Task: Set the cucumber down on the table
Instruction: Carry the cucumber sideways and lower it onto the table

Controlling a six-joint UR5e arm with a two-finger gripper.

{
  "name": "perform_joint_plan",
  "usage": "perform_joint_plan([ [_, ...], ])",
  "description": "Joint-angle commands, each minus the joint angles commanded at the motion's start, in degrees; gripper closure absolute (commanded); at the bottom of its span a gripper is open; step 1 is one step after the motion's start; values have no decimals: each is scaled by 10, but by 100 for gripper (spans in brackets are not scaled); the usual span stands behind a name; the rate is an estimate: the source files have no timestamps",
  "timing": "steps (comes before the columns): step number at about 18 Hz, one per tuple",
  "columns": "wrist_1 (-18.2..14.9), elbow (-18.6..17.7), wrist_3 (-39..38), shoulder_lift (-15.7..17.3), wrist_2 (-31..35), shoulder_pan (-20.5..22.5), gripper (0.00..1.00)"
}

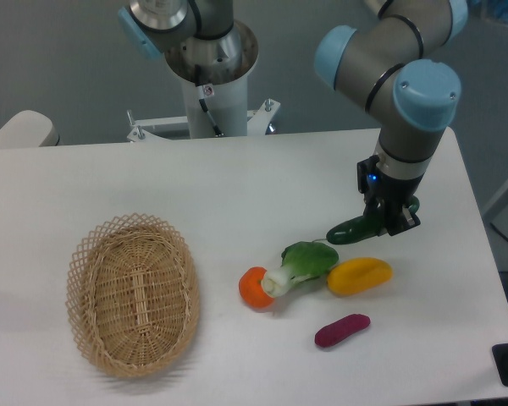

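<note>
The cucumber [349, 230] is dark green and glossy. It is held over the right of the white table [237, 178], and its left end is well above the tabletop. My gripper [388, 218] points down over the cucumber's right half with its fingers closed on both sides of it. A bit of the cucumber's right end shows behind the fingers. The part between the fingers is hidden.
A yellow vegetable [359, 275], a bok choy [300, 263], an orange vegetable [254, 288] and a magenta vegetable [342, 330] lie just in front of the gripper. An oval wicker basket [132, 292] stands at the front left. The robot base [212, 85] is at the back.
</note>
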Motion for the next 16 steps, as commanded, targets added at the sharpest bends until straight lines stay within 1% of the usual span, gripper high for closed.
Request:
perform_joint_plan([
  [2, 48, -16, 10, -18, 3, 6, 79],
  [3, 61, -13, 18, -23, 3, 15, 79],
  [5, 67, -13, 52, -36, 4, 19, 79],
  [7, 71, -11, 81, -57, 5, 21, 79],
  [9, 71, -4, 111, -76, 7, 35, 79],
  [11, 73, -5, 133, -80, 5, 52, 79],
  [14, 73, -7, 160, -90, 6, 60, 79],
  [16, 73, -16, 164, -90, 5, 68, 79],
])
